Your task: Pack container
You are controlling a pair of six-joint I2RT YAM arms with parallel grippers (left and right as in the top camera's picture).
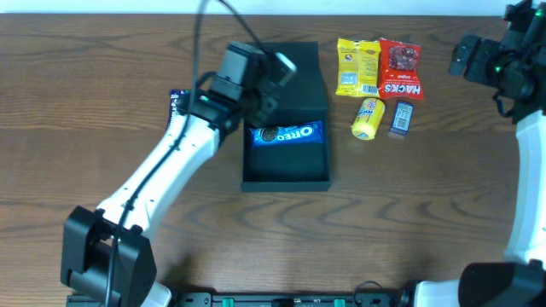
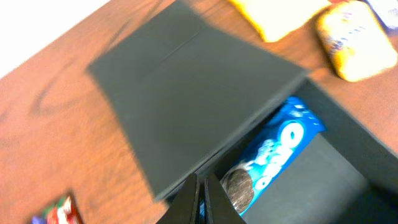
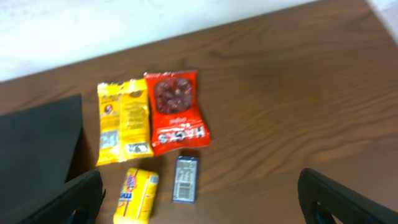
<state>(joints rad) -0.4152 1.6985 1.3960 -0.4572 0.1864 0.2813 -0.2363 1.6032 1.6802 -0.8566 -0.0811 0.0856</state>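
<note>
Container (image 1: 286,168) sits mid-table (image 1: 426,213), open, its flap lid (image 1: 309,85) folded back on the far side. In the left wrist view the lid shows as a big flat dark panel. One Oreo pack (image 1: 287,134) lies inside, across the far end of the box near the hinge; the rest of the floor is bare.

L arm reaches in from the near-left corner, w/ the L gripper (image 2: 200,186) over the box's far-left part, right by the end of the Oreo pack. Its fingers are pressed together (only a thin slit between them), and nothing is visibly caught there; can't tell if the tips touch the wrapper.

R gripper (image 3: 200,186) hangs at the far-right edge of the table, well apart from the box, jaws spread wide and holding nothing.

Just right of the lid lie four snacks in a cluster. A yellow bag (image 1: 357,66) and a red Hacks bag (image 1: 400,68) lie side by side, touching. Nearer to the camera's bottom edge are a small yellow pack (image 1: 368,118) and a small blue-grey pack (image 1: 402,118), close but apart.

One more small packet (image 1: 177,102) lies left of the box, partly hidden by the L arm.
</note>
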